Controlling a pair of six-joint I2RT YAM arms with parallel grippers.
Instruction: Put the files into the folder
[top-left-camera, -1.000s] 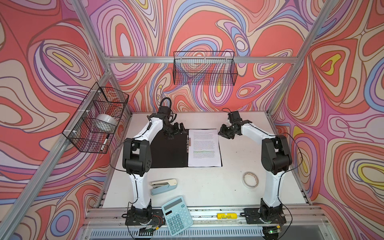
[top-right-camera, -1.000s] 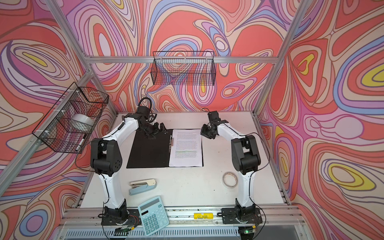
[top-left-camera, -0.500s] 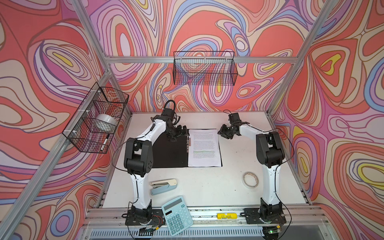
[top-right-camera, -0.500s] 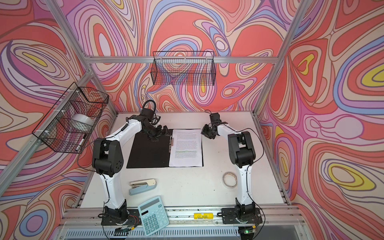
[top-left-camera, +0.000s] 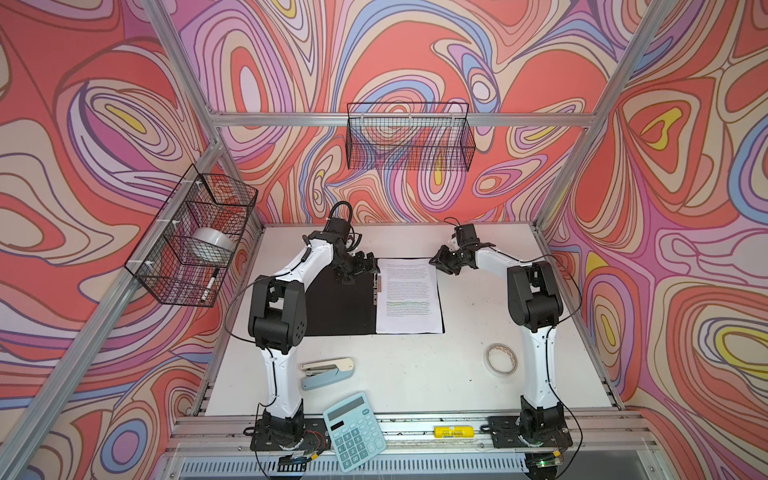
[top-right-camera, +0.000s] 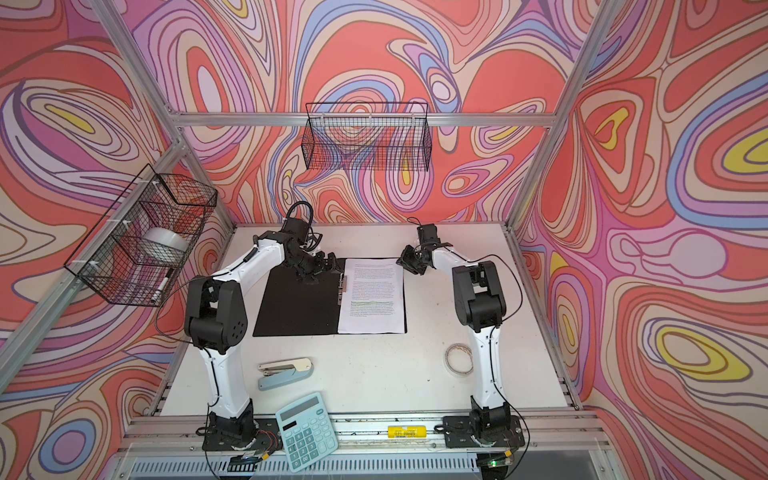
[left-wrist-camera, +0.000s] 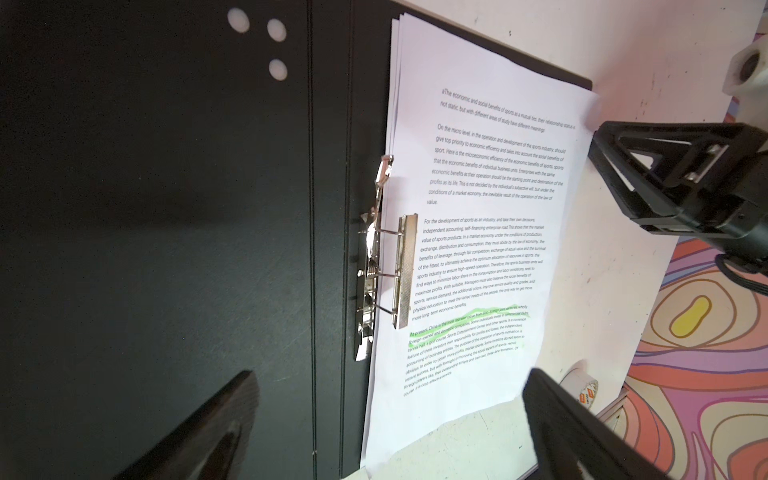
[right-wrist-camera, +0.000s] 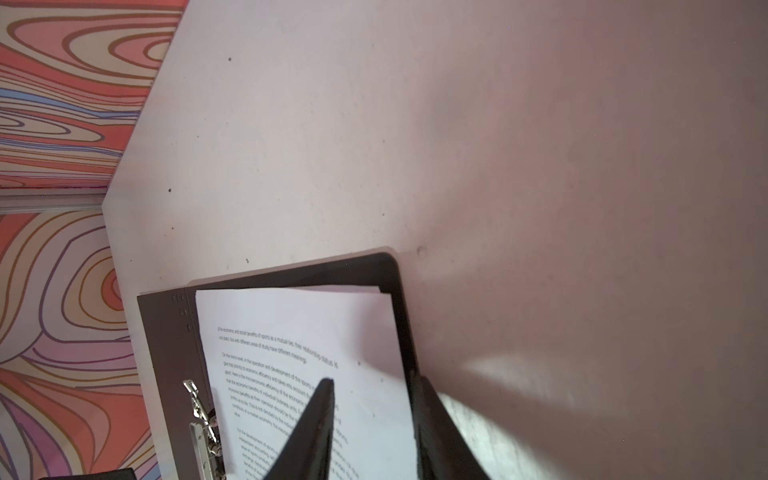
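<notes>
Files (top-left-camera: 408, 296) lie in the open folder (top-left-camera: 340, 307), right half, beside its spine clip (left-wrist-camera: 368, 270), cover not yet closed; left gripper (top-left-camera: 361, 268) gapes empty over the folder's spine, right gripper (top-left-camera: 441, 262) part-open, holding nothing, at its far right corner.

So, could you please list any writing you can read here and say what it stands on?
"On the micro level, in the operation and development of the sports industry": top paper sheet, second paragraph.
"For the development of sports as an industry": same sheet, third paragraph.
Calculator keys: too small to read.
Yellow label: too small to read.
Tape roll print: blurred.
</notes>
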